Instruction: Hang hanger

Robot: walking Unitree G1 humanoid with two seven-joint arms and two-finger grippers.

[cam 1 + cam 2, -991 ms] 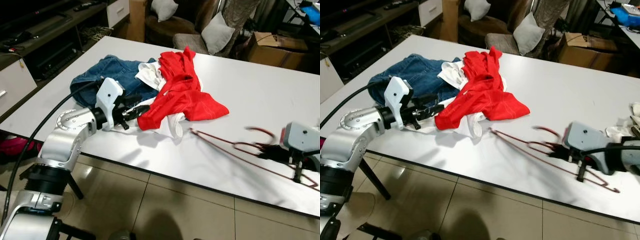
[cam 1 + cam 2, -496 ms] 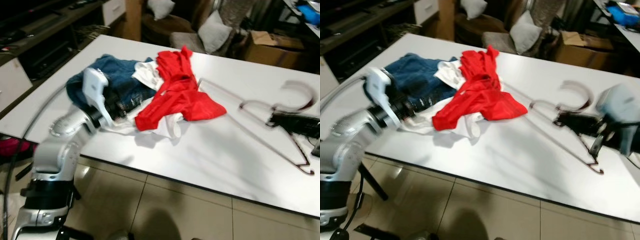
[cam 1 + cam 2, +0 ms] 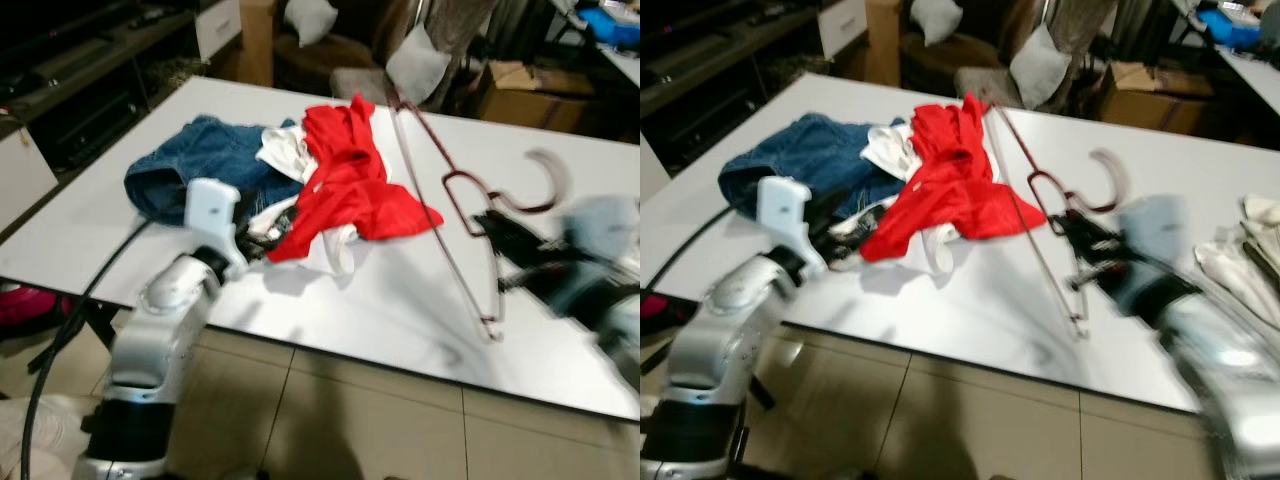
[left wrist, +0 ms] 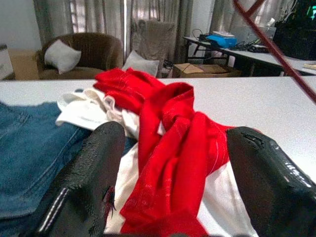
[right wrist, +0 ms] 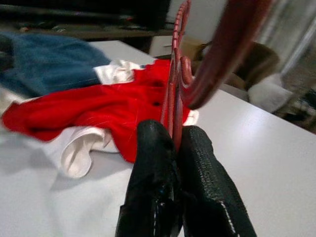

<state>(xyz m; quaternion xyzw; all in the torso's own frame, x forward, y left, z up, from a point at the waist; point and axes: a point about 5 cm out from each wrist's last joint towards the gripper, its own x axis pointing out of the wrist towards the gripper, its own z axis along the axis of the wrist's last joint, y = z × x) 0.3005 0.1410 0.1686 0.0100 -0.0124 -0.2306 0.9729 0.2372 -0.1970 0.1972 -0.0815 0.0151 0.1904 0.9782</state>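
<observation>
Above the white table [image 3: 330, 300], a thin dark-red wire hanger [image 3: 455, 215] is held clear of the surface, its curved hook [image 3: 545, 185] rising beside the gripping point and its long straight bars slanting across toward the clothes pile. Right gripper [image 5: 177, 140]: the two black textured fingers [image 5: 150, 163] are pressed together on the hanger's wire just below the hook, the neck passing up between their tips; in the head views this arm is motion-blurred at the table's right side. Garments: a crumpled red garment [image 3: 350, 190] of soft, stitched fabric lies over a white garment [image 3: 335, 250], with folded blue denim jeans [image 3: 205, 160] beside them at the table's left part. One hanger bar ends near the top of the red cloth; whether it touches cannot be told. Left gripper [image 4: 170, 177]: its broad black fingers [image 4: 91, 177] stand wide apart, one either side of a red fold, grasping nothing, at the near edge of the pile. Background: an armchair [image 4: 81, 52] with pale cushions, cardboard boxes [image 3: 525, 90], and a tiled floor [image 3: 350, 420].
</observation>
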